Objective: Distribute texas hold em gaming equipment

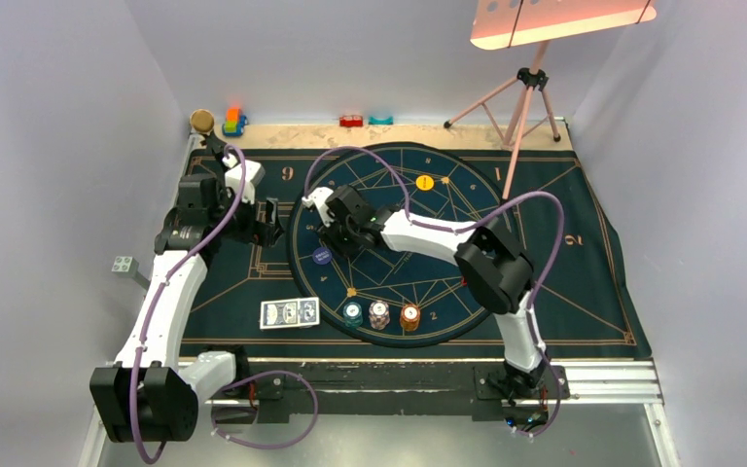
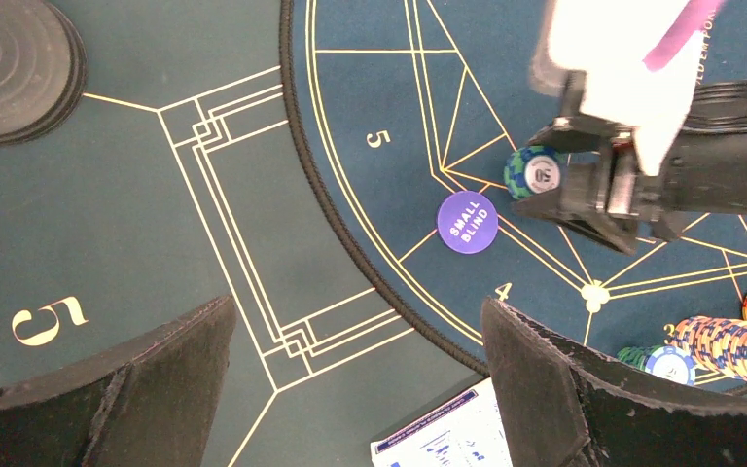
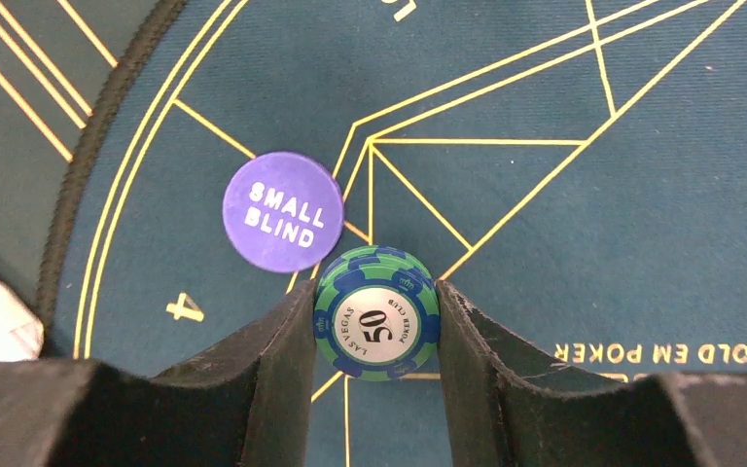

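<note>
My right gripper (image 3: 376,304) is shut on a short stack of green-and-blue "50" poker chips (image 3: 376,313), gripping their rims just right of the purple "SMALL BLIND" disc (image 3: 283,211) on the round mat. The left wrist view shows the same chips (image 2: 533,171) and disc (image 2: 467,222). Open and holding nothing, my left gripper (image 2: 355,306) hovers over the mat's gold line pattern left of the circle. The blue-backed cards (image 1: 289,312) lie near the front edge. Three chip stacks (image 1: 379,314) stand beside them. A yellow disc (image 1: 425,182) lies at the far side of the circle.
A pink tripod (image 1: 525,97) stands at the back right, over the dark mat (image 1: 564,253). Toy blocks (image 1: 233,122) and two small red and teal pieces (image 1: 365,121) sit along the back edge. A black round stand base (image 2: 15,68) is beside my left gripper.
</note>
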